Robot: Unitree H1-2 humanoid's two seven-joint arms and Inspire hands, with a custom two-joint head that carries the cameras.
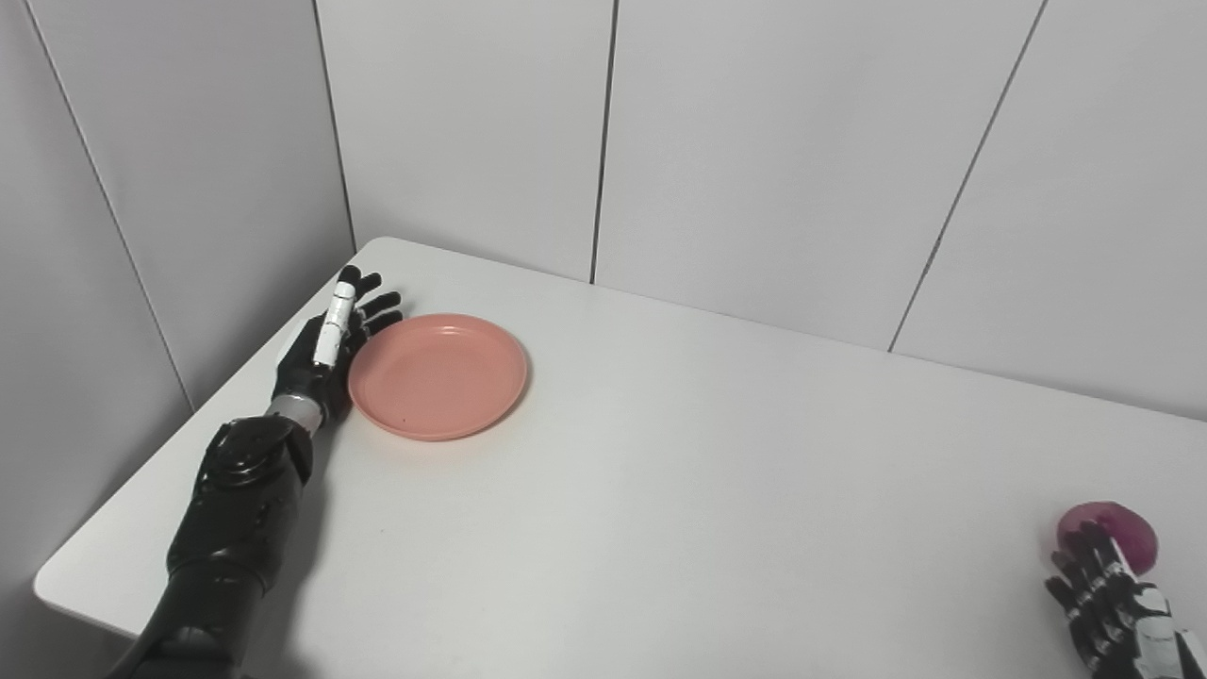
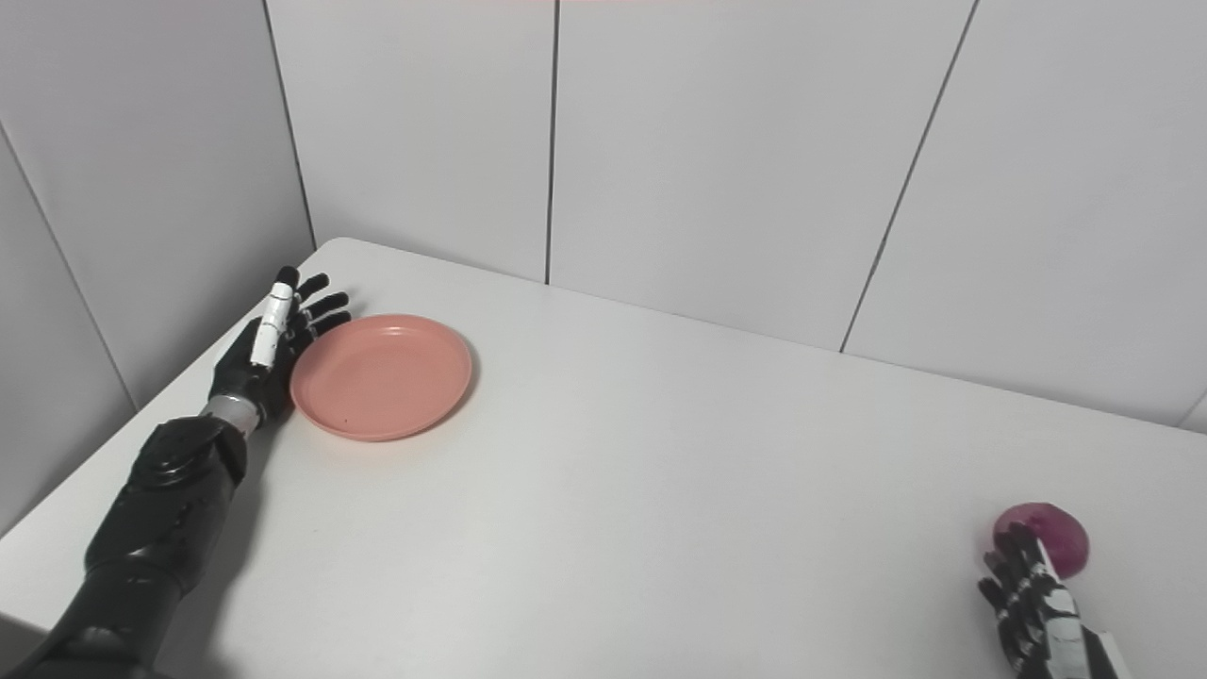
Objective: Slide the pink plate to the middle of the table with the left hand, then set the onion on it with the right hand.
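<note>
Grey panelled walls corner a white table (image 1: 717, 471). Left hand (image 1: 325, 344), fingers spread, touches the plate (image 1: 438, 375); right hand (image 2: 1033, 594), fingers apart, beside the onion (image 2: 1056, 530).

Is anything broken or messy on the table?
No, nothing stands out. The pink plate lies flat and empty beside the left hand, and the onion sits whole by the right hand.

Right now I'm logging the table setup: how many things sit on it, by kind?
Pink plate: 1
Onion: 1
Total: 2
</note>
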